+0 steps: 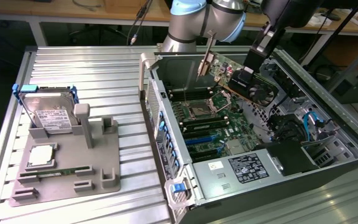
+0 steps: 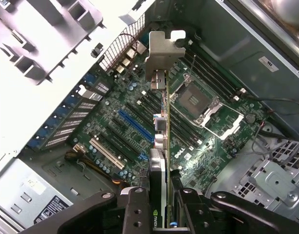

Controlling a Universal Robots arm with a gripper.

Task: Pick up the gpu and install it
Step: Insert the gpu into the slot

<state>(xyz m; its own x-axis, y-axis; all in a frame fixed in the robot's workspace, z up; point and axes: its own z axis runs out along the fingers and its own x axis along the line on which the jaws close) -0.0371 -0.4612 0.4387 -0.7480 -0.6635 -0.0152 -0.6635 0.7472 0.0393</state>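
Fingers (image 2: 135, 207) of the black robot gripper (image 2: 165, 210) are standing partly closed and are clamping the gpu (image 2: 167, 146), a flat green circuit-board card with a round black fan and a silver metal end bracket (image 2: 164, 51). In the wrist view the card is showing edge-on between the two fingers, with the bracket at the end farthest from the gripper.

In the exterior view the gripper (image 1: 249, 70) is gripping the gpu (image 1: 257, 88) by its upper edge. The card is hanging tilted above the open dark computer case (image 1: 328, 140), with the bracket (image 1: 205, 60) lying toward the case's rear wall.

Below the card, the green motherboard (image 2: 115, 122) is lying exposed, with its long blue expansion slot (image 2: 137, 127) and its square silver processor socket (image 2: 195, 100) both uncovered. The card's lower edge appears to be standing apart from the slots, not touching them.

Outside the case, the grey moulded parts fixture (image 1: 67, 149) is resting on the ribbed metal table (image 1: 92, 70). It is carrying the silver hard drive in its blue frame (image 1: 48, 109) and the narrow green RAM stick (image 1: 54, 170), both well apart from the gripper.

Progress, as a judgement: pick-up is done, and the card is hanging over the motherboard. Seating in a slot is not yet done.
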